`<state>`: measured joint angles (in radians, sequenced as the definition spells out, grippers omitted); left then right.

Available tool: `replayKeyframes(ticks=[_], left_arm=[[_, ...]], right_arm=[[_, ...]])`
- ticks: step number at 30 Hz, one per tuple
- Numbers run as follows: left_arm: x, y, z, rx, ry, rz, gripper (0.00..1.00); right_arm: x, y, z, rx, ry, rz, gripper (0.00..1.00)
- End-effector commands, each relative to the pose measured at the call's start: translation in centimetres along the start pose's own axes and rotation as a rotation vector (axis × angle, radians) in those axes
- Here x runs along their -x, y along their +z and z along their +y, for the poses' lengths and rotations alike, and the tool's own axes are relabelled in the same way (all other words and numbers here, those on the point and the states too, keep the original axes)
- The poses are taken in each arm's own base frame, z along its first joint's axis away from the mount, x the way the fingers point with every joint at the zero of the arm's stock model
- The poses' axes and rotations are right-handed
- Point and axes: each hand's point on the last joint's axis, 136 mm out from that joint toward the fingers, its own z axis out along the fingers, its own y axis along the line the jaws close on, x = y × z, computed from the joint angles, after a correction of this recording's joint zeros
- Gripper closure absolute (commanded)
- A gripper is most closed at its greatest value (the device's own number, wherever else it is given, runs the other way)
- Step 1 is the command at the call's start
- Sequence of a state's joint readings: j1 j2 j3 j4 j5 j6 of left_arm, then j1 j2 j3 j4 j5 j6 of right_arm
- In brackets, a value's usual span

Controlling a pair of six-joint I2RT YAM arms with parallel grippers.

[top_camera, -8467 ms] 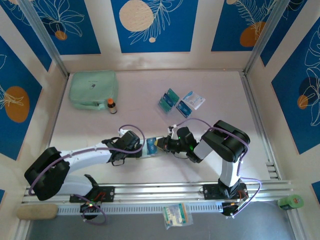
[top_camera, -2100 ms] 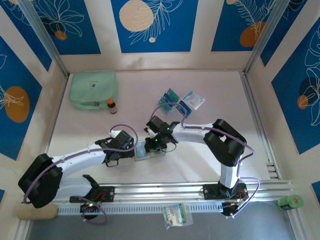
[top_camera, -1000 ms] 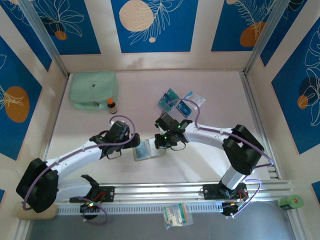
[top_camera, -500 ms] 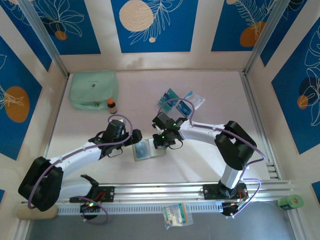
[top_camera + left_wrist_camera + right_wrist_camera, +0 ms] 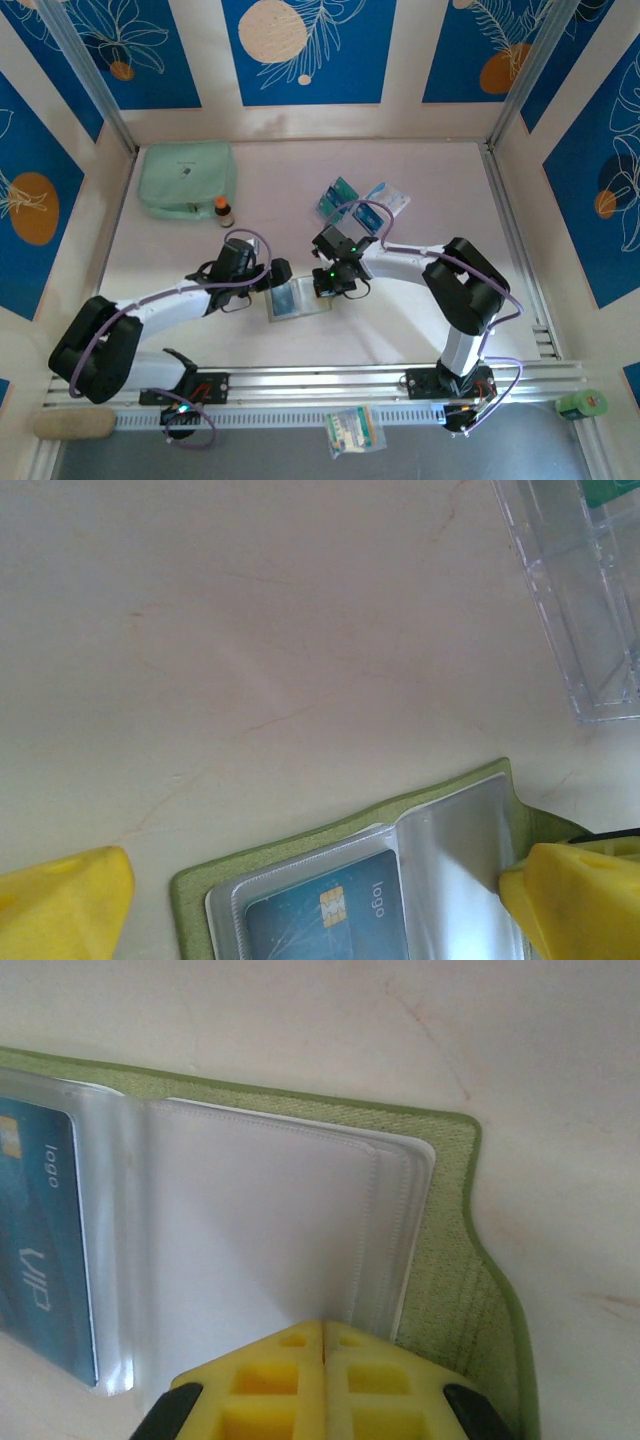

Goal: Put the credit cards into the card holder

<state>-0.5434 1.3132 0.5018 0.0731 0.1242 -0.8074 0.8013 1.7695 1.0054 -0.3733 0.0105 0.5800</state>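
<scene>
My left claw (image 5: 274,277) stands wide open over the unfolded olive-green card holder (image 5: 298,299), gripping nothing. My right claw (image 5: 323,1332) is closed tight, fingertips together over the edge of the holder's clear pocket. The holder lies flat on the bench (image 5: 400,330) between my arms, with one teal credit card (image 5: 330,915) inside a pocket; more credit cards (image 5: 340,197) lie farther back
</scene>
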Motion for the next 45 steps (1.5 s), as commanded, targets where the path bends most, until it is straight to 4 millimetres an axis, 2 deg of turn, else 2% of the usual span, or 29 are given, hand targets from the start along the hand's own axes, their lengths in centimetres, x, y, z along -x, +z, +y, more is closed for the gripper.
replayKeyframes(ticks=[1,13,27,35,41,45], left_arm=[[-0.3,0.3,-0.2,-0.032,-0.013,0.014,0.00],[-1.5,1.0,-0.1,-0.018,0.003,0.075,0.00],[-1.7,1.3,-1.8,0.035,0.127,0.127,0.00],[-1.1,0.4,-3.9,-0.022,0.130,0.102,0.00],[0.2,-0.8,-7.2,-0.183,0.066,0.038,0.00],[0.5,-1.1,-8.7,-0.279,0.003,0.016,0.00]], right_arm=[[-2.6,1.4,-2.2,-0.056,0.036,0.083,1.00],[-3.3,2.0,-2.6,-0.059,0.045,0.101,1.00],[-3.3,2.0,-2.4,-0.049,0.046,0.100,1.00],[-3.6,2.3,-2.6,-0.049,0.055,0.104,1.00],[-3.8,2.3,-2.8,-0.051,0.057,0.107,1.00],[-3.8,2.4,-2.8,-0.051,0.058,0.111,1.00]])
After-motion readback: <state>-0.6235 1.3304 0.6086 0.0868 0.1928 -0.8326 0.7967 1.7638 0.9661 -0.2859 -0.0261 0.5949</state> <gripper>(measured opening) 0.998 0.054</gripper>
